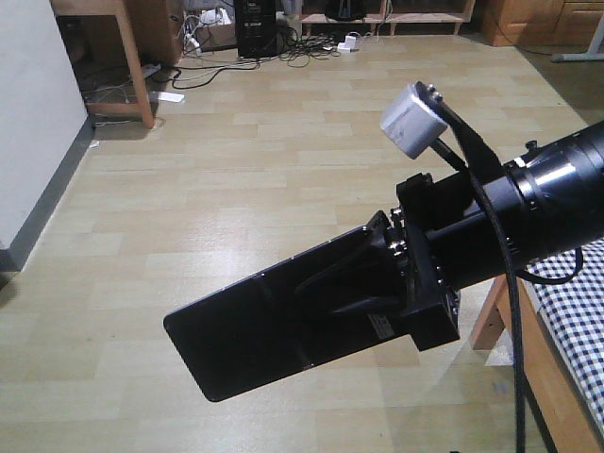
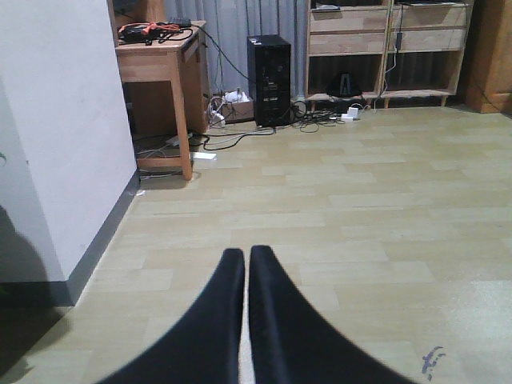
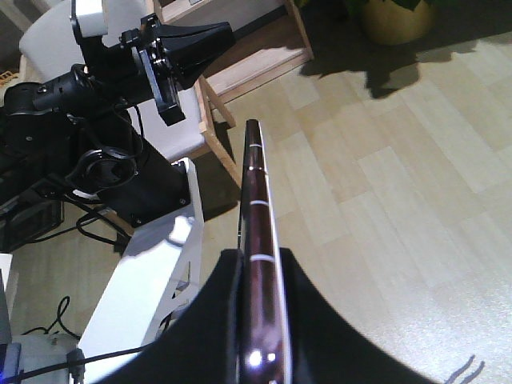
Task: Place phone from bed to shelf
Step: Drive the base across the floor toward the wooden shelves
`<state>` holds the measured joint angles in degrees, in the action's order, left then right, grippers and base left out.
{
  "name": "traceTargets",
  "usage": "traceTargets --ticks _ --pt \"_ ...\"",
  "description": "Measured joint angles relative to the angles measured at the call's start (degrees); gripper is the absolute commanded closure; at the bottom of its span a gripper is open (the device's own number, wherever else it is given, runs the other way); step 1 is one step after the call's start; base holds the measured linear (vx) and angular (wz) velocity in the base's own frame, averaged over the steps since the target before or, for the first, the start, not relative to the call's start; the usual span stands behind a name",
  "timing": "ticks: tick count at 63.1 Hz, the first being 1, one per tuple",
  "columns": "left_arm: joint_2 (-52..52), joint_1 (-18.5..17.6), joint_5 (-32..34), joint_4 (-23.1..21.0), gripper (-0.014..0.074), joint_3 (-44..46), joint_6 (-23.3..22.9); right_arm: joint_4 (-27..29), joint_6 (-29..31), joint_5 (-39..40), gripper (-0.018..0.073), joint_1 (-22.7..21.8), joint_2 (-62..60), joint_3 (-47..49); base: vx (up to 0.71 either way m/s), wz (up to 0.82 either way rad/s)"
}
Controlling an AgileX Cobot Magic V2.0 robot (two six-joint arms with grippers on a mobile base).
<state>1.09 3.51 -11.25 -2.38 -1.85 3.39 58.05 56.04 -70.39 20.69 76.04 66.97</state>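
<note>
One phone [image 1: 274,330] is in play, and it is already off the bed [image 1: 578,311]. It hangs in the air over the pale plank floor [image 1: 236,189], just beyond the corner of the bed's light wooden frame, touching neither sheet nor floor. The right gripper [image 3: 258,268] has it. In the right wrist view its two black fingers are closed narrowly on the slab's flat faces, with the pinkish metal edge running straight out between them. From the front the glossy body sticks out well past the fingertips, tilted down toward its free end. The left gripper [image 2: 246,256] carries nothing; its two fingers are drawn together with only a thin sliver between them. I judge the pick-up finished and the longer part left: carrying the phone over, laying it on a board and letting go. The shelf [image 2: 384,48] — one light wooden unit against the far wall, seen from the left wrist — stands well apart from the arms, across open floor. Beside it are one black computer tower [image 2: 269,80] and one wooden desk [image 2: 160,60]. Counted: one phone, one bed, one shelf unit, two grippers.
</note>
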Motion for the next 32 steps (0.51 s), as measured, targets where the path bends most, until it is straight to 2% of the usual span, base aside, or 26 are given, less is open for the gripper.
traceTargets --ticks 32 --pt "0.0 0.0 0.0 0.0 0.0595 0.0 0.0 0.0 0.0 0.0 0.0561 0.0 0.0 0.0 0.2 -0.07"
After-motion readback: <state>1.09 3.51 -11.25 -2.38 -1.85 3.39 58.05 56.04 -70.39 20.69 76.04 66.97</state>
